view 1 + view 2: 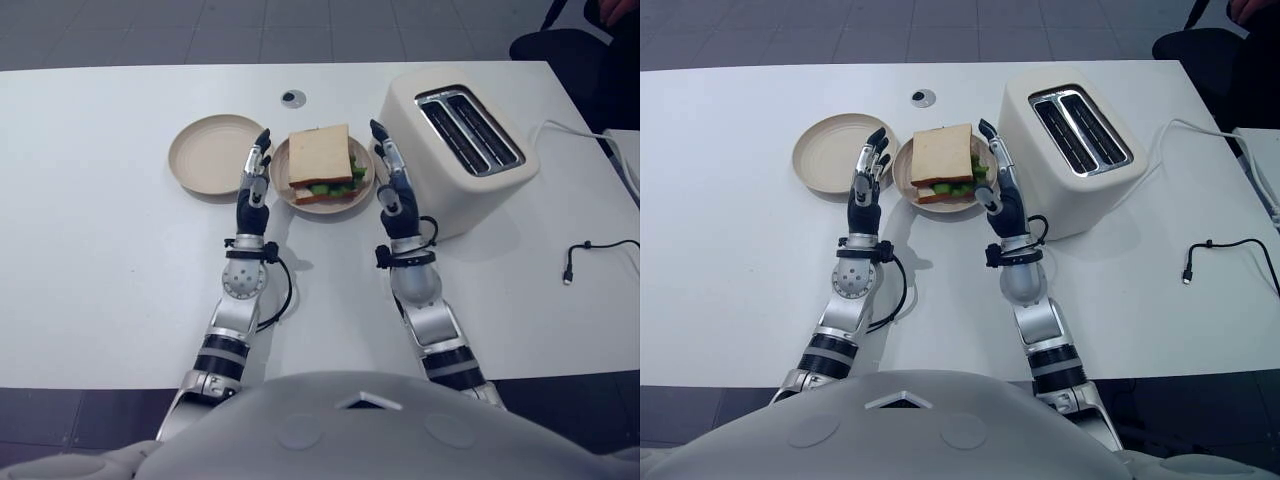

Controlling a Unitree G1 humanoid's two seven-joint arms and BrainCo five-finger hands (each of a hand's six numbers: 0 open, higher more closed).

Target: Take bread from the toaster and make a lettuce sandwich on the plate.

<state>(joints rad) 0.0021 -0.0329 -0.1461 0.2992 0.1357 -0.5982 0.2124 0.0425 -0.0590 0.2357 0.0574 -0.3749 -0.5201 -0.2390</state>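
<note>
Sandwich on plate lies between left hand and right hand, equally near both; fingers straight, released, grasping nothing.

The sandwich sat on a plate mid-table, with a second plate just left and the toaster right. The left hand and right hand flanked the sandwich (a cable lay farther right).
</note>
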